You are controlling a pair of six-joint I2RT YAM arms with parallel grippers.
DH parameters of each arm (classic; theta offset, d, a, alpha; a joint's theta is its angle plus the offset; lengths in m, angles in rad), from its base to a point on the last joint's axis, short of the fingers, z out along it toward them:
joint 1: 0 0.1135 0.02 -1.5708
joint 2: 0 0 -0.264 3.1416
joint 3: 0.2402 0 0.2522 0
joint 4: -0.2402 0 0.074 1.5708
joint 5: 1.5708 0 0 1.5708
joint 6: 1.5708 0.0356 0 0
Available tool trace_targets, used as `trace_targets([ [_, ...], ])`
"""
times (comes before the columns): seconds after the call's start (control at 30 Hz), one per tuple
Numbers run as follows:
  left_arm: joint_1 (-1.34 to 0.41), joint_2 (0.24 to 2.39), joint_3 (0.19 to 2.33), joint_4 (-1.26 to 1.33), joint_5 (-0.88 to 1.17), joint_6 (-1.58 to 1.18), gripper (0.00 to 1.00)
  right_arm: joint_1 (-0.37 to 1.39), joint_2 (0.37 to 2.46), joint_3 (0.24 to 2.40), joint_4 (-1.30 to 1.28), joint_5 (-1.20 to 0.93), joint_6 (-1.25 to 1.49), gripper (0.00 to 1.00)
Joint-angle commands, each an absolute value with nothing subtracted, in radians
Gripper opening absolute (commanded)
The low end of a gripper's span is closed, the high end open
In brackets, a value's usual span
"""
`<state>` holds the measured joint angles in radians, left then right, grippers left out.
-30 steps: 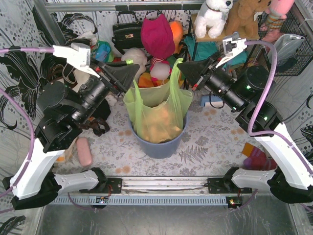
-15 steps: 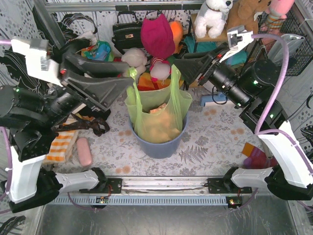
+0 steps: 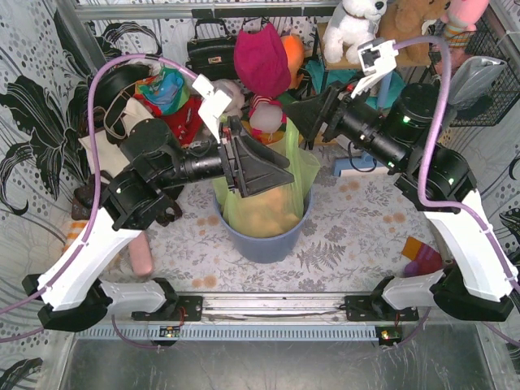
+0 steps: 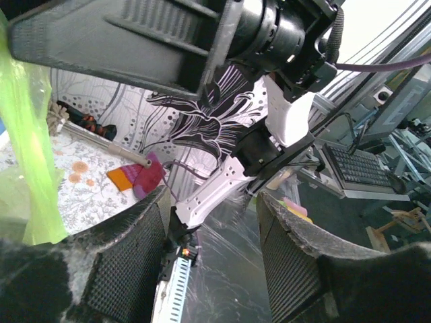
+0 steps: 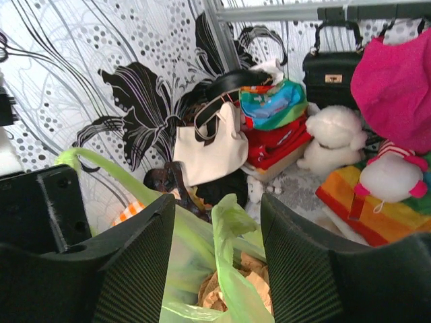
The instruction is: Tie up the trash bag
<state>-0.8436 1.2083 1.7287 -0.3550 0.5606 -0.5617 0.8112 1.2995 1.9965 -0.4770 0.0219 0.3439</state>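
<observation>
Left gripper [image 4: 210, 202] hangs with its two black ribbed fingers spread and nothing between them. From above you see it lying across the left side of the thin, translucent lime-green trash bag [image 3: 276, 203], hiding that part of the bag's mouth.

Right gripper [image 5: 217, 202] is spread too, at the bag's far-right side. One upright green ear of the bag stands in the gap between its fingers; you cannot tell whether either finger touches the plastic.

The bag sits inside the round blue-grey plastic bin [image 3: 268, 242] at the middle of the patterned table, with crumpled tan paper showing through it.

Clutter crowds the far edge behind the bag:
- a black leather handbag [image 3: 211, 53]
- a magenta fabric piece [image 3: 262, 61] hanging just behind the bag's ear
- a white plush dog [image 3: 353, 24] on the far-right shelf
- a cream tote bag [image 5: 212, 151] and a rainbow-striped cloth [image 5: 357, 208]

A pink oblong object [image 3: 143, 258] at the near left is beside the left forearm. The left wrist view is partly filled by the right arm, with only a strip of the bag at its left edge.
</observation>
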Motion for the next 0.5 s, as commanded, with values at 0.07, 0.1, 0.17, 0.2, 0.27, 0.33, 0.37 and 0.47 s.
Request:
trace_targets([
  [0.07,-0.865,1.143,1.664,-0.214,0.539,-0.629,0.61,0.808,1.322,2.054,-0.559,0.035,0.364,0.52],
  [0.1,-0.868,1.136,1.662,-0.232,0.511,-0.614,0.60,0.808,1.321,2.056,-0.561,0.043,0.362,0.50],
  [0.17,-0.873,1.116,1.650,-0.261,0.435,-0.590,0.60,0.808,1.319,2.056,-0.566,0.060,0.355,0.44],
  [0.2,-0.875,1.105,1.640,-0.273,0.388,-0.577,0.60,0.808,1.319,2.057,-0.569,0.067,0.353,0.40],
  [0.27,-0.876,1.086,1.611,-0.279,0.305,-0.555,0.60,0.808,1.318,2.053,-0.567,0.070,0.348,0.29],
  [0.33,-0.876,1.073,1.574,-0.264,0.241,-0.539,0.59,0.808,1.314,2.045,-0.555,0.068,0.347,0.16],
  [0.37,-0.877,1.069,1.553,-0.244,0.223,-0.534,0.59,0.808,1.313,2.042,-0.546,0.066,0.347,0.10],
  [0.47,-0.880,1.059,1.476,-0.127,0.201,-0.554,0.59,0.808,1.312,2.040,-0.528,0.054,0.344,0.00],
])
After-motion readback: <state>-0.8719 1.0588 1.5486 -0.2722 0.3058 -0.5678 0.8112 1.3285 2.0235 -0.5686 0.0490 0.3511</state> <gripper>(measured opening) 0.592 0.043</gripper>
